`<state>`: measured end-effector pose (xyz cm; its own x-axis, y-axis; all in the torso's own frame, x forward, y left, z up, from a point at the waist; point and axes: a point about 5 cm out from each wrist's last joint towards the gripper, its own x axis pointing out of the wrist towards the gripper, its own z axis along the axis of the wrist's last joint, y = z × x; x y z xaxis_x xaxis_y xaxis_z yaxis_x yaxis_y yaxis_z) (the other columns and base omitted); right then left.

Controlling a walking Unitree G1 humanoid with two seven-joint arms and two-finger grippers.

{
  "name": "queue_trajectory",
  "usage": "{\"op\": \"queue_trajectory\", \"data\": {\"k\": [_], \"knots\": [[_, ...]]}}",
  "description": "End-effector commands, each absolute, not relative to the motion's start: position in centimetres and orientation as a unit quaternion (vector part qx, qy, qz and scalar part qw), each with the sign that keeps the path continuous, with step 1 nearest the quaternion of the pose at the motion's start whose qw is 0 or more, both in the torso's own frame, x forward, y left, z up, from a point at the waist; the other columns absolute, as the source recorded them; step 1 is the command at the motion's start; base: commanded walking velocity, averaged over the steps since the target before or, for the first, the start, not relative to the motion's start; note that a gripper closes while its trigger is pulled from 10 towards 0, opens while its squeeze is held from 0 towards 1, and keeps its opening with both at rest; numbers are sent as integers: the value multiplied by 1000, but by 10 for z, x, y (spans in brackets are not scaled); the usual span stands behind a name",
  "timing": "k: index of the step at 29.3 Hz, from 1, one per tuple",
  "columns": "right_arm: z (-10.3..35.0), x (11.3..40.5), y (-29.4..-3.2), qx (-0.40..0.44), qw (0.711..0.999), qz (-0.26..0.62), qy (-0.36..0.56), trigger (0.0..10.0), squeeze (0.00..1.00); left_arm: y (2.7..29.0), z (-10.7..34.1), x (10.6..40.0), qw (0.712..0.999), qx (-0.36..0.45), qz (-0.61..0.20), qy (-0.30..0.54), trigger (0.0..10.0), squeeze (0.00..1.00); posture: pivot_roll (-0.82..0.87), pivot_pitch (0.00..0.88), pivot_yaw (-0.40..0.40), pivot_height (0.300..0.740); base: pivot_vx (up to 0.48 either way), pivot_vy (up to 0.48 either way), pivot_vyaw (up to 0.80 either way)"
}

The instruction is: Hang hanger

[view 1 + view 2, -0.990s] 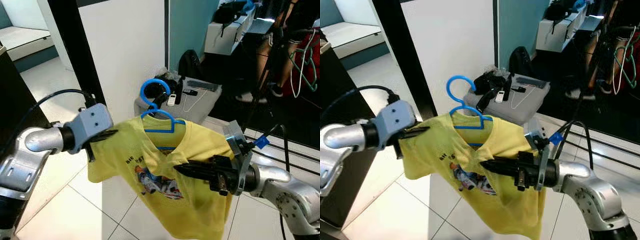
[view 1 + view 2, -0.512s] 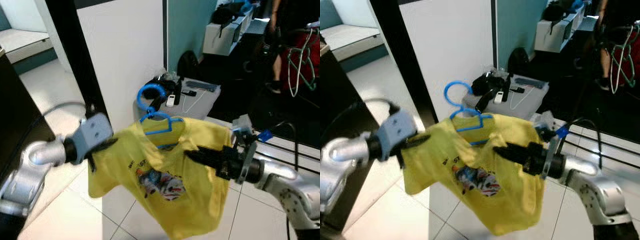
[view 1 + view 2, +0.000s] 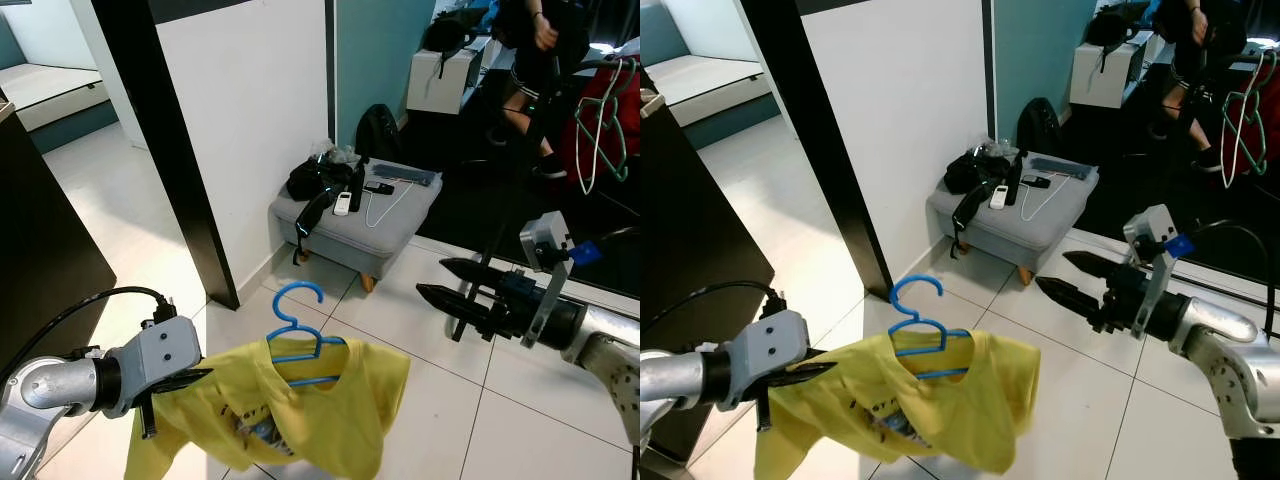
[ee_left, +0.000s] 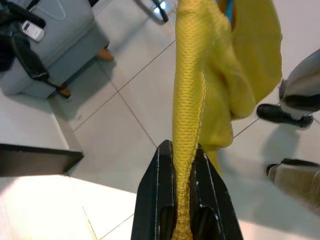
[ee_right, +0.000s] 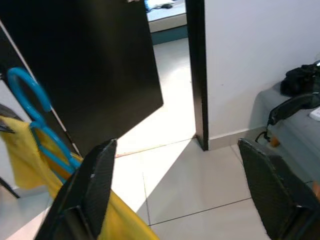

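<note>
Over the white tiled floor [image 3: 450, 380], my left gripper [image 4: 182, 165] pinches only the yellow T-shirt's [image 3: 300, 420] sleeve. My right gripper [image 3: 432, 280] gapes empty, well apart. I judge the blue plastic hanger [image 3: 300, 335] could slip out, being held by cloth alone.

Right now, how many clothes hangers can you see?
2. A blue hanger carries the yellow shirt that the left gripper pinches. A light green hanger hangs at far right. Others may be hidden there.

Setting: a lived-in home interior, as we read it. We note pale tiled floor [image 3: 330, 300], a white wall panel [image 3: 250, 110] edged by a black post [image 3: 165, 150], and a teal wall [image 3: 375, 45] behind. We list a grey padded footstool [image 3: 355, 215] on short wooden legs, strewn with dark bags, a remote and cables. A person [image 3: 535, 60] stands beyond it near hanging clothes hangers [image 3: 600, 120].
</note>
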<state>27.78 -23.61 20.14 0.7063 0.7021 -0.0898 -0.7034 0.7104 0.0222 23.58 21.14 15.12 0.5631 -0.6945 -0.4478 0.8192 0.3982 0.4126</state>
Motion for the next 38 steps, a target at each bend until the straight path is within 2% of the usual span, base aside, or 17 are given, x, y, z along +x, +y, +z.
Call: {"op": "queue_trajectory", "data": {"k": [1,2,3,4,5,7,8,9,10,11,13,15,17,20,23,29,38], "knots": [[197,282,-231,-12,926,373,49,10000,1000,201,157,235,843,263,-462,83,10000,0,-91,0,53,740,0,0,0],[193,289,-231,-11,940,337,47,10000,843,190,159,241,875,194,-439,71,10000,0,-93,0,54,740,0,0,0],[189,298,-232,4,957,286,44,10000,0,184,154,254,916,125,-373,80,10000,0,-95,0,55,740,0,0,0],[189,298,-232,4,957,286,44,10000,0,184,154,254,916,125,-373,80,10000,0,-95,0,55,740,0,0,0],[183,308,-230,40,974,219,37,10000,0,182,142,272,960,23,-261,100,10000,0,-102,0,58,740,0,0,0],[180,310,-227,64,978,195,32,10000,0,182,136,278,973,-37,-203,104,10000,0,-102,0,58,740,0,0,0],[173,310,-224,68,980,183,40,10000,0,180,139,280,978,-120,-157,69,10000,0,-104,0,61,740,0,0,0],[173,310,-224,68,980,183,40,10000,0,180,139,280,978,-120,-157,69,10000,0,-104,0,61,740,0,0,0],[164,308,-219,83,980,175,53,10000,0,184,140,280,974,-209,-88,25,10000,0,-99,0,58,740,0,0,0],[164,308,-219,83,980,175,53,10000,0,184,140,280,974,-209,-88,25,10000,0,-99,0,58,740,0,0,0],[145,304,-211,108,977,168,72,10000,0,194,131,274,955,-296,16,-1,10000,0,-97,0,56,740,0,0,-400],[137,302,-207,114,976,169,79,10000,0,197,130,272,963,-267,28,2,10000,0,-91,0,48,740,0,0,-800],[137,304,-208,120,977,159,72,10000,0,200,130,271,983,-182,17,30,10000,0,-101,0,52,740,0,0,-800],[137,307,-211,125,978,150,72,10000,0,198,128,271,982,-184,1,49,10000,0,-96,0,48,740,0,0,-800],[135,308,-212,129,978,143,73,10000,0,185,128,273,975,-192,-72,81,10000,0,-100,0,52,740,0,0,-800],[135,308,-211,132,979,138,69,10000,0,164,137,269,978,-139,-147,50,10000,0,-101,0,53,740,0,0,-800],[134,312,-213,134,980,133,64,10000,0,166,148,271,983,-130,-133,3,10000,0,-105,0,51,740,0,0,-800]]}}
